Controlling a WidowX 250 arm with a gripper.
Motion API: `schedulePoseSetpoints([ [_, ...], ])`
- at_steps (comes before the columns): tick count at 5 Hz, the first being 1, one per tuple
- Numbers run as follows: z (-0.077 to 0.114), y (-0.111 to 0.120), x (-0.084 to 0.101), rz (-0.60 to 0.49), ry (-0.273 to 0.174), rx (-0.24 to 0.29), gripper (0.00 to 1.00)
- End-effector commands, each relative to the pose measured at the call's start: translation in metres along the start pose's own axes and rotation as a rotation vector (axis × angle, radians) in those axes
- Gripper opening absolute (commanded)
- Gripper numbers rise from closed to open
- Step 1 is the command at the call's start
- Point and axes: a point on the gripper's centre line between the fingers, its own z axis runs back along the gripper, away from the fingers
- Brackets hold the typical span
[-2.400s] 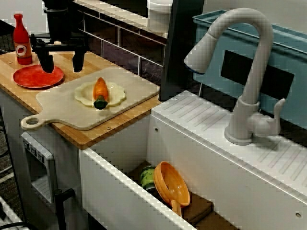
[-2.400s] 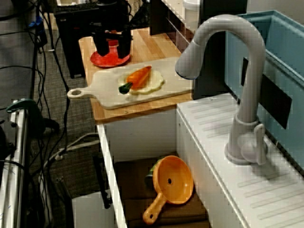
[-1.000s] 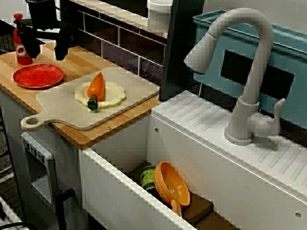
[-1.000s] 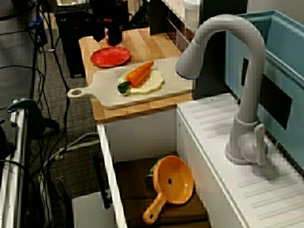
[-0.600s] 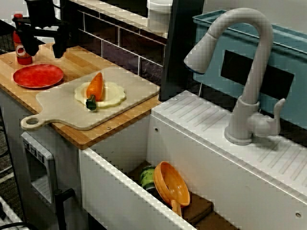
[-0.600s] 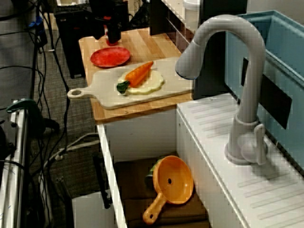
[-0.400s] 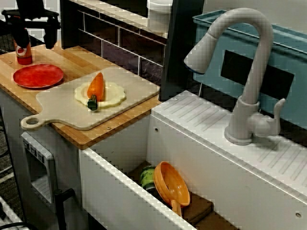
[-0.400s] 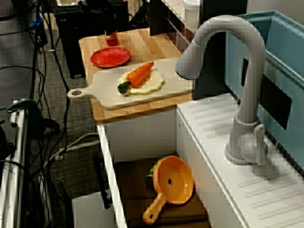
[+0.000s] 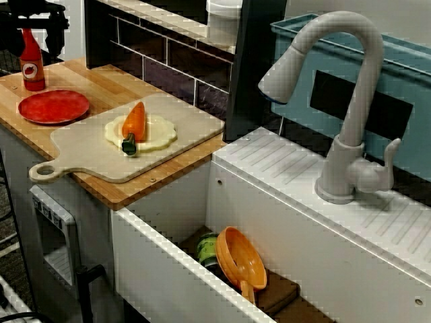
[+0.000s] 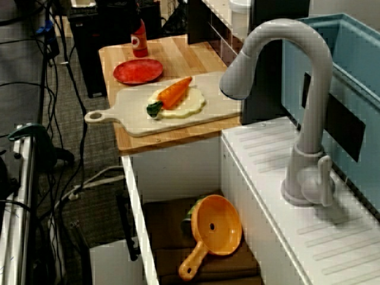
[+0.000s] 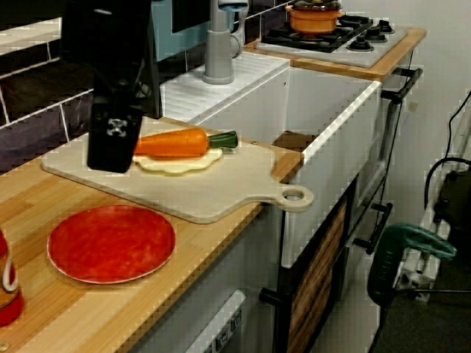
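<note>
red sauce bottle [image 9: 31,67], upright at the end of the wooden counter [image 9: 128,84] farthest from the sink, just behind the red plate [image 9: 53,106]. the gripper [image 9: 31,28] hangs beside the bottle with its two dark fingers spread and nothing between them. no contact with the bottle shows. in the view from the counter's end the gripper body fills the foreground, and its jaws cannot be read there.

state of the work, judged from the layout: the toy carrot [image 9: 135,121] lies on a pale scalloped disc [image 9: 160,134] on the cutting board [image 9: 81,158], well apart from the gripper. the plate is bare. the bottle is ungripped, so no object is in hand.

edges and room: the plate sits close to the counter's front edge. the board's ringed handle reaches that edge and seems to overhang it. a dark tiled wall [image 9: 168,67] closes the back. bare wood lies between bottle, wall and board. past the board the counter drops into the white sink [image 9: 161,262], which holds an orange strainer [image 9: 244,259] and a green can [image 9: 207,249]. the faucet [image 9: 350,101] stands well apart.
</note>
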Motion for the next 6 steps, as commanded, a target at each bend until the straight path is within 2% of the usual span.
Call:
schedulePoseSetpoints([
  [1,0.019,0.013,0.023,0.025,-0.122,-0.004,1.0],
  [3,0.011,0.021,0.034,0.026,-0.211,0.0,1.0],
  [4,0.009,0.026,0.038,0.019,-0.233,-0.009,1.0],
  [6,0.013,0.036,0.044,0.001,-0.243,-0.026,1.0],
])
